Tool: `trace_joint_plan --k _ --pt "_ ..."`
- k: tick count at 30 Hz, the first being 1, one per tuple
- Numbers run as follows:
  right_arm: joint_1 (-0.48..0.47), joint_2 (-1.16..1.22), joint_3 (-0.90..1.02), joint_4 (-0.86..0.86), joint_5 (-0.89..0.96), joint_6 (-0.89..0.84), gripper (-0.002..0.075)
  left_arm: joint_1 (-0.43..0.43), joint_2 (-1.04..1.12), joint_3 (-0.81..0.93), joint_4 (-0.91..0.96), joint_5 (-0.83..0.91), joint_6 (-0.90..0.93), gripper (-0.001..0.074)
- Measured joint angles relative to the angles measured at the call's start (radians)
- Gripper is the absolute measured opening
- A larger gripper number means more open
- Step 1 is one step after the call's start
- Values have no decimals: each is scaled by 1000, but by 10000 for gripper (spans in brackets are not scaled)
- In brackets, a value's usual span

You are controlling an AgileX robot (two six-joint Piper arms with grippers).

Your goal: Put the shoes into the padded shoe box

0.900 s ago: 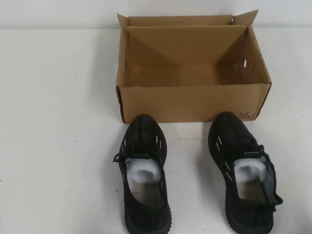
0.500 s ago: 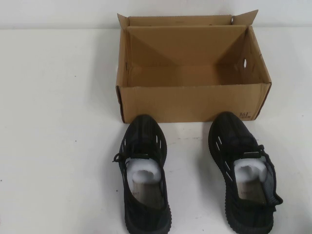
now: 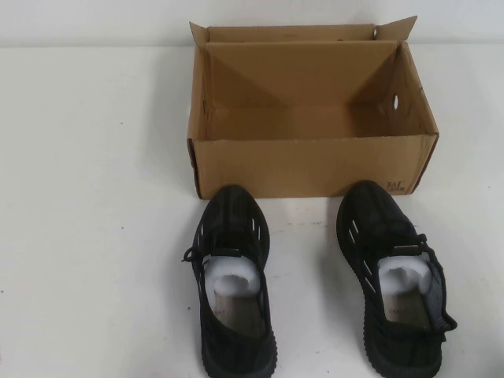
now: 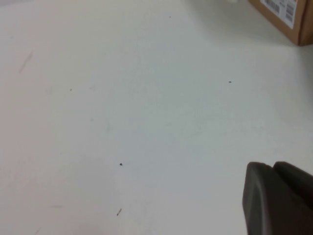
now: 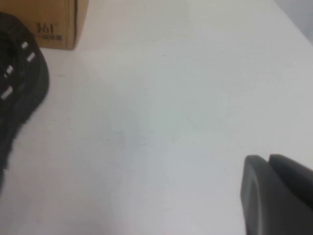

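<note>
Two black knit sneakers stand on the white table, toes toward the box: the left shoe [image 3: 233, 236] and the right shoe [image 3: 378, 224], each with white stuffing inside. The open brown padded shoe box [image 3: 311, 165] stands just beyond them and is empty. Neither arm shows in the high view. My left gripper [image 4: 273, 166] is shut and empty over bare table, with a box corner [image 4: 288, 19] far off. My right gripper [image 5: 268, 159] is shut and empty over bare table, to the right of the right shoe's toe [image 5: 19, 93] and the box's "361" corner [image 5: 49, 22].
The white table [image 3: 94, 197] spreads wide on both sides of the box and shoes. The box flaps [image 3: 394, 30] stand up at the back. A small hole [image 3: 395, 101] is in the box's right wall.
</note>
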Motion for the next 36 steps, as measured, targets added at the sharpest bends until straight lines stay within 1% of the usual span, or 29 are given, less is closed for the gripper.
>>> trace_joint_plan --k 4,8,13,17,21,23,24,27,30,32,36 --pt "0 0 0 -81 0 0 -7 0 0 0 0 0 0 -4" --pt "0 0 0 -64 -27 14 -7 0 0 0 0 0 0 -4" --pt "0 0 0 228 -142 99 -7 0 0 0 0 0 0 -4" --pt "0 0 0 456 -198 102 -7 0 0 0 0 0 0 -4" --pt "0 0 0 619 -247 102 -7 0 0 0 0 0 0 -4" --pt "0 0 0 748 -261 102 -7 0 0 0 0 0 0 -4" --pt "0 0 0 777 -268 94 -7 0 0 0 0 0 0 -4" --pt "0 0 0 792 -312 84 -7 0 0 0 0 0 0 -4" --pt "0 0 -2 883 -334 92 -7 0 0 0 0 0 0 -4" --pt "0 0 -18 920 -287 88 -7 0 0 0 0 0 0 -4" --pt "0 45 -116 897 -115 81 -5 0 0 0 0 0 0 -4"
